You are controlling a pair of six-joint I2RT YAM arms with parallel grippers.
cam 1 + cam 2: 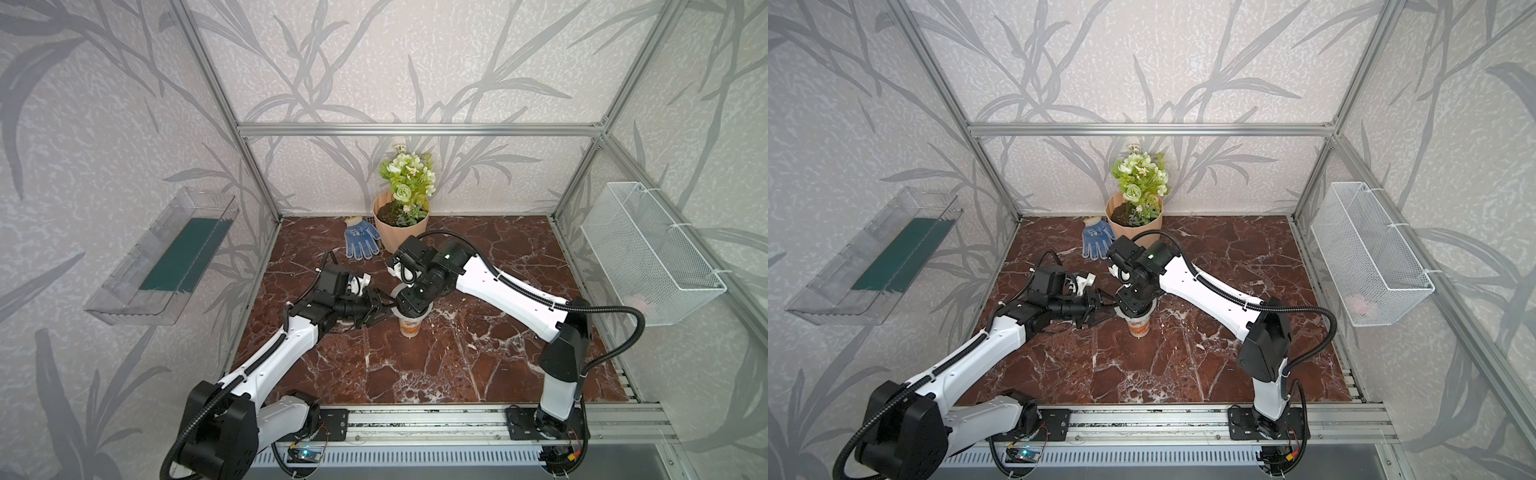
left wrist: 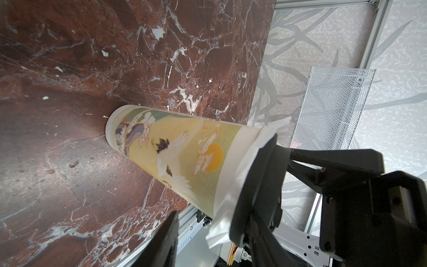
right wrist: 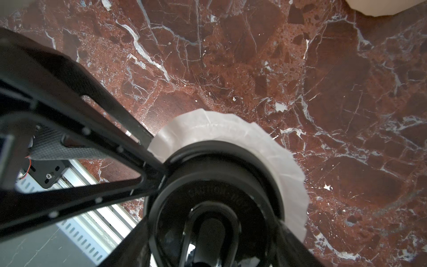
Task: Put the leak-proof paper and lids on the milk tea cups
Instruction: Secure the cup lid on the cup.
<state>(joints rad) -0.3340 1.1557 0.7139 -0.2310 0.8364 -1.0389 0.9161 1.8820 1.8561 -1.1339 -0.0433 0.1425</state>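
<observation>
- The left arm (image 1: 286,345) rose from the front left corner of the surface (image 1: 478,374). Its forearm slanted in toward the middle and its wrist lay nearly level, so the left jaws pointed sideways at the top of the milk tea cup (image 1: 409,329).
- The left jaws stood partly apart and clamped nothing. One fingertip (image 3: 152,172) touched the rim of the black lid (image 3: 208,182); the other fingertip (image 2: 169,233) hung clear of the cup's wall.
- The right arm (image 1: 511,297) stood up from the front edge near the right corner and bent at the elbow. It reached back toward the middle with its wrist turned straight down over the cup.
- The right jaws were spread wide and gripped the black lid across its width, on the cup's mouth.
- The leak-proof paper (image 3: 268,148) lay over the cup's mouth beneath the lid. Its crinkled edge stuck out round the lid and drooped down the wall.
- The cup stood upright near the middle of the surface, printed with a white crane, clouds and an orange sun.
- Raised letters on the lid looked like "CAUTION HOT", though blurred.
</observation>
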